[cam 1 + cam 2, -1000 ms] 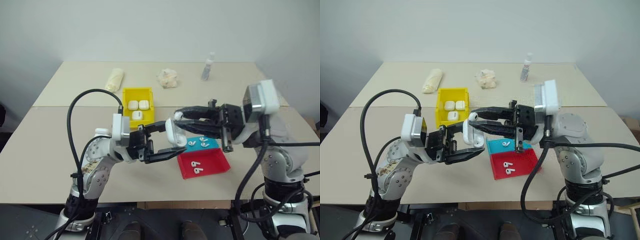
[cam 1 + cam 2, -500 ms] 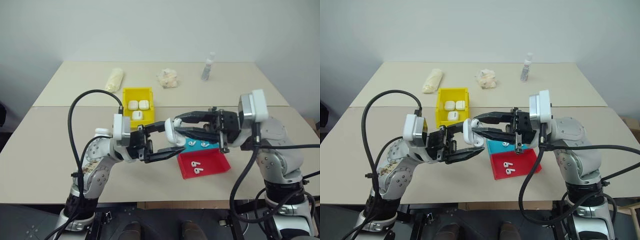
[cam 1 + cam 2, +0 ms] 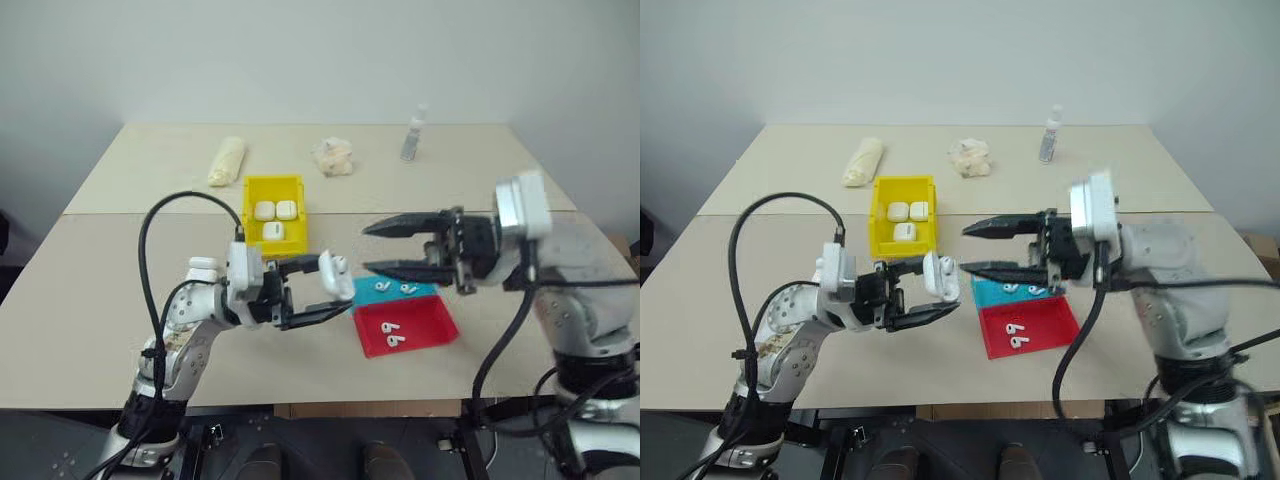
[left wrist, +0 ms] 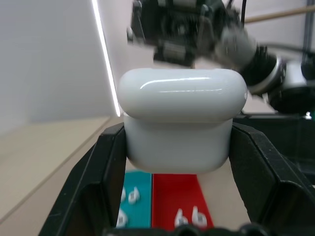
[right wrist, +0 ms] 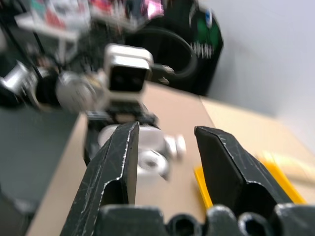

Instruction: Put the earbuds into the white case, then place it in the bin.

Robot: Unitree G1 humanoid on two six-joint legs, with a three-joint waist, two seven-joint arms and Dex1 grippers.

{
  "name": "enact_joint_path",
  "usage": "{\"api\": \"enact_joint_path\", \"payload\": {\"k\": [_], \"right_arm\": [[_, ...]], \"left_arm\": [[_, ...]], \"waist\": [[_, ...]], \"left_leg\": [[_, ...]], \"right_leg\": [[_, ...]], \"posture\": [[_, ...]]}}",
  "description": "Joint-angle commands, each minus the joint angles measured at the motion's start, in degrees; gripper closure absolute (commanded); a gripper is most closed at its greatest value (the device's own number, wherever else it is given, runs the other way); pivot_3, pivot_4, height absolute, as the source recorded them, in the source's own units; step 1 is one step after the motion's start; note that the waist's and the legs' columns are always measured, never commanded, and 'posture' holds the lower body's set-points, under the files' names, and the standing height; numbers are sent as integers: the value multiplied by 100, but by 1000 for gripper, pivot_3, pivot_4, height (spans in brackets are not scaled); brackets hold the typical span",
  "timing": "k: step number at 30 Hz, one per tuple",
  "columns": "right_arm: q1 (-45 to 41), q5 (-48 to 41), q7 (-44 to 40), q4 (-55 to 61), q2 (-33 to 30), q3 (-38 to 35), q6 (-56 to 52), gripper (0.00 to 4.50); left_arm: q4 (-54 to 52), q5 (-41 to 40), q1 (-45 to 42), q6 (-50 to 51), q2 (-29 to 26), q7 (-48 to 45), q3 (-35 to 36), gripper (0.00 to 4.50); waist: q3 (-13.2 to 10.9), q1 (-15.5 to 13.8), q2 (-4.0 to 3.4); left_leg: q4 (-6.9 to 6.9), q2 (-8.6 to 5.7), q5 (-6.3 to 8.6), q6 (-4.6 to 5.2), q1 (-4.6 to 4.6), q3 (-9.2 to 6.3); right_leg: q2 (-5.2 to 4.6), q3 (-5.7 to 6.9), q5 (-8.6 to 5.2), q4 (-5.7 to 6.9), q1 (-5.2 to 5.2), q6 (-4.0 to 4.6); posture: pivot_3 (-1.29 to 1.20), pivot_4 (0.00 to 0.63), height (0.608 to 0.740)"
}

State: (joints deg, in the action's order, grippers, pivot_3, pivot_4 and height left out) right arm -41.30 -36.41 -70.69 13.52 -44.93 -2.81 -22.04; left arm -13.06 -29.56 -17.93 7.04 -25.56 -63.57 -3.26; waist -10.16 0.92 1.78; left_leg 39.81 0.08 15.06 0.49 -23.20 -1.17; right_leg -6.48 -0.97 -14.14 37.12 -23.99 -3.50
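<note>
The small, shiny white plastic case (image 4: 182, 118), lid open, is held above the bench (image 3: 120, 290) by the clenched left gripper (image 3: 318, 289). It is judged light and slippery, best squeezed by its flat sides. The right gripper (image 3: 385, 247) is seen open and empty nearby.

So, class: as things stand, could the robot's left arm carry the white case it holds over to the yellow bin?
Probably yes: the left gripper is shut on the white case, the yellow bin sits just beyond it, and the open right gripper stands off to the side.
</note>
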Motion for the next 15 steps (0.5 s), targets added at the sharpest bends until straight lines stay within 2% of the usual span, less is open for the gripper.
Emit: {"api": "enact_joint_path", "payload": {"k": [1, 4, 7, 11, 15], "right_arm": [[-573, 1261, -310, -868, -471, 813, 206, 2249], [-1089, 2318, -668, -1550, -530, 1601, 960, 2249], [-1753, 3519, -1079, -2459, -343, 2537, 2189, 2249], [-2503, 4547, -1410, -3672, 165, 3389, 3755, 2249], [-2949, 5098, -1426, -4588, 648, 3787, 4764, 2249]], "left_arm": [[-38, 190, 196, -391, -208, -101, 133, 1708], [-59, 224, 324, -434, -262, -26, 144, 1708], [-94, 315, 423, -406, -261, 129, 127, 1708], [-147, 420, 550, -466, -242, 253, 68, 1708], [-340, 433, 659, -384, -236, 409, 66, 1708]], "waist": [[0, 10, 0], [1, 15, -1], [-1, 51, -3], [-1, 89, -3], [-1, 101, -3]], "left_leg": [[-2, -1, 0, 0, -1, 1], [-1, 1, 0, 0, -2, 13], [-2, 1, 0, 0, -9, 28], [-6, 3, -1, -2, -11, 44], [-5, 2, -2, -4, -11, 44]], "right_leg": [[0, 0, 0, -1, -1, 0], [0, -3, 0, -3, -3, 0], [-1, -10, 0, -1, -15, 0], [-1, -8, 0, -3, -19, 0], [-2, -6, 0, -1, -17, 0]], "posture": [[0, 150, 740], [0, 150, 740], [0, 150, 740], [0, 150, 740], [0, 150, 740]]}}
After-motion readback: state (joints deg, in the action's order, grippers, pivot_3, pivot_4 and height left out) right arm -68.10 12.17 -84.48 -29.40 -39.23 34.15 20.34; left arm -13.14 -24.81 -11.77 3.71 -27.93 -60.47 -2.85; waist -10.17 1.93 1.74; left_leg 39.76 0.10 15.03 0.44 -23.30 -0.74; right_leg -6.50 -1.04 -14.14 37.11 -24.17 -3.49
